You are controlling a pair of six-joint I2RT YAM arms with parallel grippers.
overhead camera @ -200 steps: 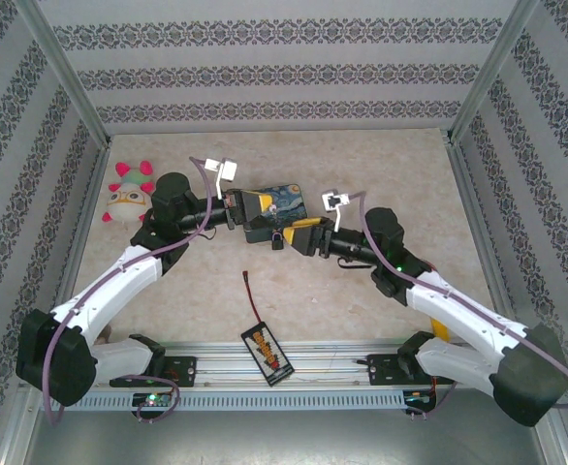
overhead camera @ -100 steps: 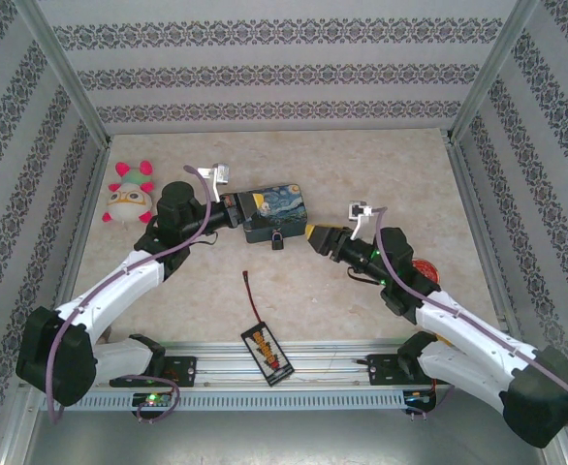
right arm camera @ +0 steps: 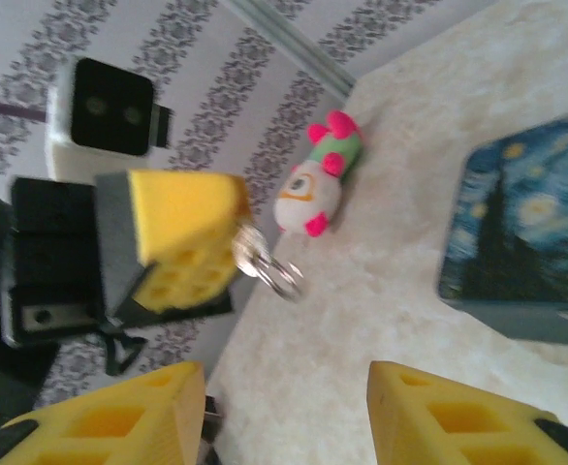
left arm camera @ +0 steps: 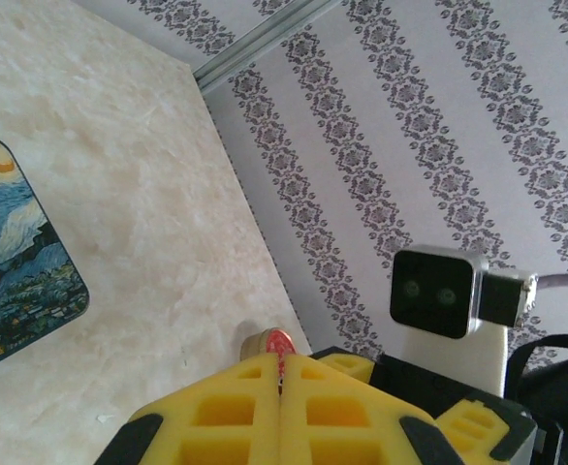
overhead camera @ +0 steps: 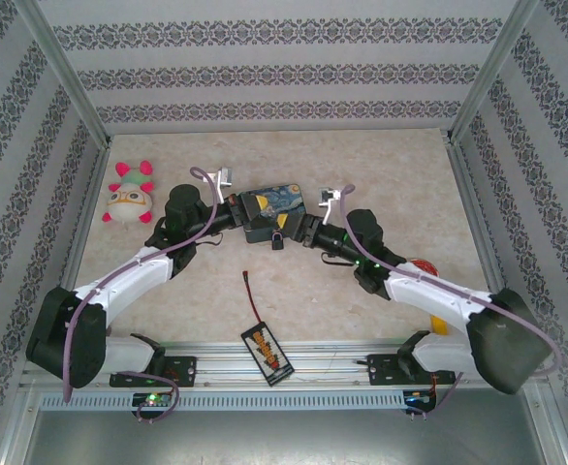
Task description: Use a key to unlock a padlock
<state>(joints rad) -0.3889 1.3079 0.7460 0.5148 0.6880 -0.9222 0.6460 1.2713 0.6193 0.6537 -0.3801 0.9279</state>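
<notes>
1. The beige marbled table (overhead camera: 391, 184) carries everything, inside walls papered in patterned stripes.
2. The white-and-black left arm (overhead camera: 129, 276) reaches in to the left end of the tin. Its yellow-fingered left gripper (overhead camera: 239, 209) is clenched, pads pressed flat together in its own wrist view.
3. The white-and-black right arm (overhead camera: 429, 295) reaches in from the other side. The right gripper (right arm camera: 284, 387) is released – its yellow fingers stand apart with nothing between them – near the tin's right front corner.
4. The blue-and-yellow starry-night painted tin (overhead camera: 276, 201) lies flat between the two grippers.
5. A white plush toy with pink limbs (overhead camera: 129, 199) lies well apart at the left.
6. A flat black pack with an orange label and red wire (overhead camera: 265, 351) rests near the front rail.
7. The tiny dark padlock (overhead camera: 278, 242) sits on the table just beside the tin's near edge.
8. A silvery key ring (right arm camera: 269, 266) hangs from the left gripper's closed fingertips – the key itself is hidden.
</notes>
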